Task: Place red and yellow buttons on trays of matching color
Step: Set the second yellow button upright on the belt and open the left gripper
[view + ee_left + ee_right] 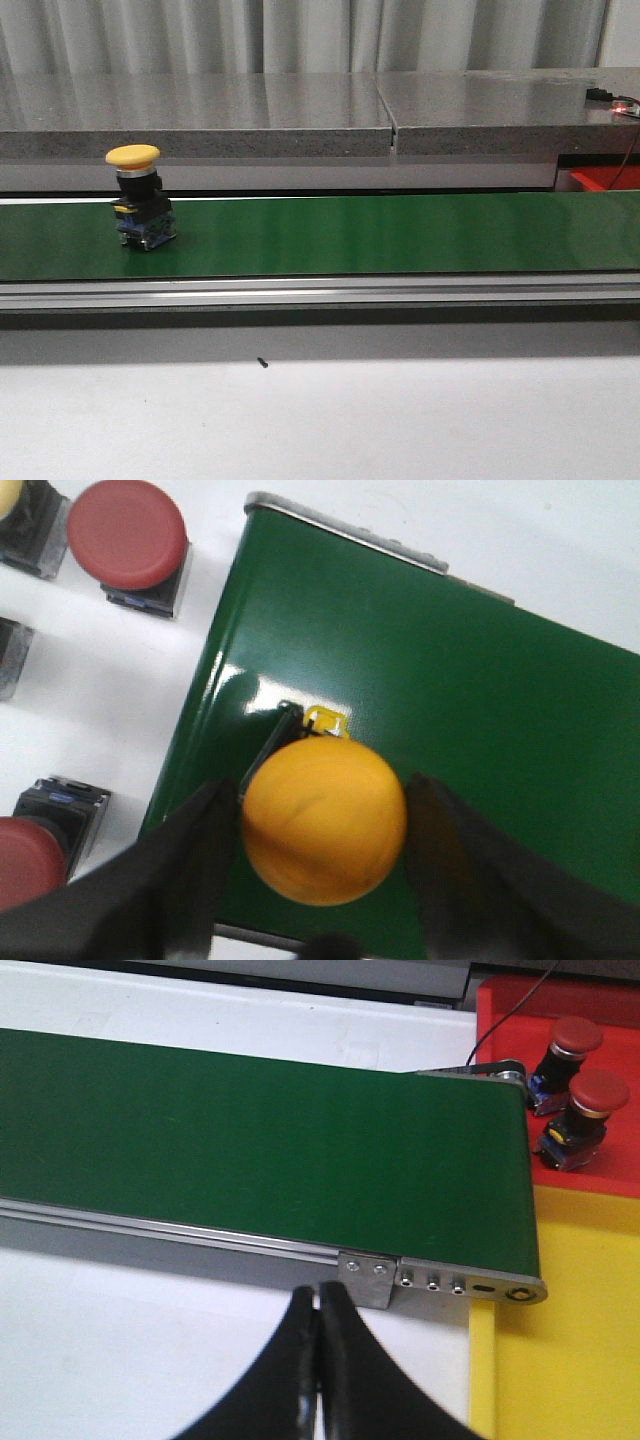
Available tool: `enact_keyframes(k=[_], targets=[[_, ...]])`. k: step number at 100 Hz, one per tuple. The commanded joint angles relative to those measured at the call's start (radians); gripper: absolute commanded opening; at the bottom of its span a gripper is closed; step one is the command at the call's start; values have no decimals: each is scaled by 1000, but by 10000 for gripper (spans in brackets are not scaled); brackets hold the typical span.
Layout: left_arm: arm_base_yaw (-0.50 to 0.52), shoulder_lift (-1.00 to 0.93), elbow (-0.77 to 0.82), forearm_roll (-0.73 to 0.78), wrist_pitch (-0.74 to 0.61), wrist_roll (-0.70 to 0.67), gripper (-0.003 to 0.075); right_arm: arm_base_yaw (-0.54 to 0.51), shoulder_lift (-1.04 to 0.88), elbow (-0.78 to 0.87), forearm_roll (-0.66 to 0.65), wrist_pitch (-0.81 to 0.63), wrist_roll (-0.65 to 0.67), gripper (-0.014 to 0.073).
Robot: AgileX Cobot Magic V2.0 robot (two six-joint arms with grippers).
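Note:
A yellow button (134,195) stands upright on the green conveyor belt (380,235) near its left end. In the left wrist view its yellow cap (324,820) sits between the two dark fingers of my left gripper (322,790), which is open, with a finger on each side of the cap. My right gripper (318,1295) is shut and empty over the white table, just before the belt's right end. Beyond that end, two red buttons (585,1105) stand on the red tray (500,1010). The yellow tray (560,1340) lies beside it. Neither gripper shows in the front view.
Several more buttons stand on the white table beside the belt's left end, among them two red ones (127,535) (25,860). A grey stone ledge (300,110) runs behind the belt. The belt's metal rail (320,292) edges its near side.

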Motion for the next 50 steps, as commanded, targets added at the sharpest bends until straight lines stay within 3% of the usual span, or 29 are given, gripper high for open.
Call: enact_keyframes(k=[1, 10, 33, 40, 50], targets=[[-5, -39, -25, -30, -20, 13, 528, 2, -1, -24, 13, -62, -8, -92], [-5, -56, -25, -44, -34, 34, 587, 2, -1, -24, 13, -62, -8, -92], [-5, -154, -25, -104, -29, 116, 573, 2, -1, -24, 13, -62, -8, -92], [-8, -189, -25, -117, -16, 137, 521, 2, -1, -24, 13, -53, -8, -92], [-31, -239, -25, -113, -11, 139, 364, 2, -1, -24, 13, -37, -8, -92]])
